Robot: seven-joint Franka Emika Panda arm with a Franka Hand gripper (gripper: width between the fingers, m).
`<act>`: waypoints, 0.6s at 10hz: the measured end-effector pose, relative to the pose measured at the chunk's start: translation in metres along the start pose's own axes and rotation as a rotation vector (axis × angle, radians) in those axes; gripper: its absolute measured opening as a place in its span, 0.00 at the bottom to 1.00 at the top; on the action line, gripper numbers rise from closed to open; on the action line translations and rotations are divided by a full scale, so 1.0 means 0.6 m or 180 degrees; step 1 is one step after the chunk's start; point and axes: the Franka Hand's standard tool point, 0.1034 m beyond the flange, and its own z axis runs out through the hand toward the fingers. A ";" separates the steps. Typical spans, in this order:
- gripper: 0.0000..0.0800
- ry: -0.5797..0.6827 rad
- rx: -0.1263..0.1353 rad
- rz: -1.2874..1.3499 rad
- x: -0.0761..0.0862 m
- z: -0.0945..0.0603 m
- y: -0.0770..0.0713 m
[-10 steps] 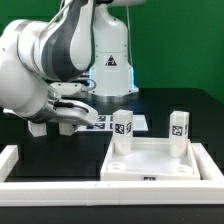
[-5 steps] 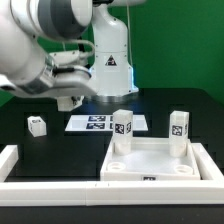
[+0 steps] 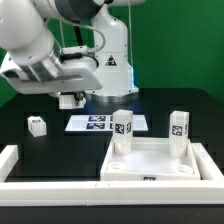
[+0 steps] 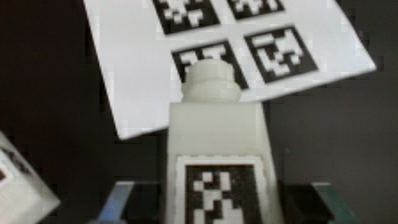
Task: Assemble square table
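Observation:
The white square tabletop [image 3: 155, 163] lies at the front right of the exterior view. Two tagged white legs [image 3: 122, 127] [image 3: 178, 127] stand upright in its far corners. A third leg [image 3: 37, 125] lies loose on the black table at the exterior view's left. My gripper [image 3: 70, 101] hangs above the table, just left of the marker board [image 3: 100, 122]. In the wrist view my gripper [image 4: 222, 205] is shut on a fourth leg [image 4: 217, 120]. This leg's tag faces the camera and its narrow peg end points away over the marker board [image 4: 160, 60].
Long white border rails run along the exterior view's left side [image 3: 10, 160] and the front edge [image 3: 60, 188]. The robot's base [image 3: 108, 65] stands behind the marker board. A green wall closes off the back.
My gripper has risen from table level beside the marker board with the leg in it. The arm has swung up and uncovered the loose leg at the exterior view's left.

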 end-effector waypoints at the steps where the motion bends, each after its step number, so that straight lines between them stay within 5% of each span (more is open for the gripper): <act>1: 0.36 0.0194 -0.0007 -0.0051 0.007 -0.040 -0.019; 3: 0.36 0.0615 -0.0046 -0.0037 0.033 -0.111 -0.059; 6: 0.36 0.1131 -0.0064 -0.0059 0.036 -0.111 -0.057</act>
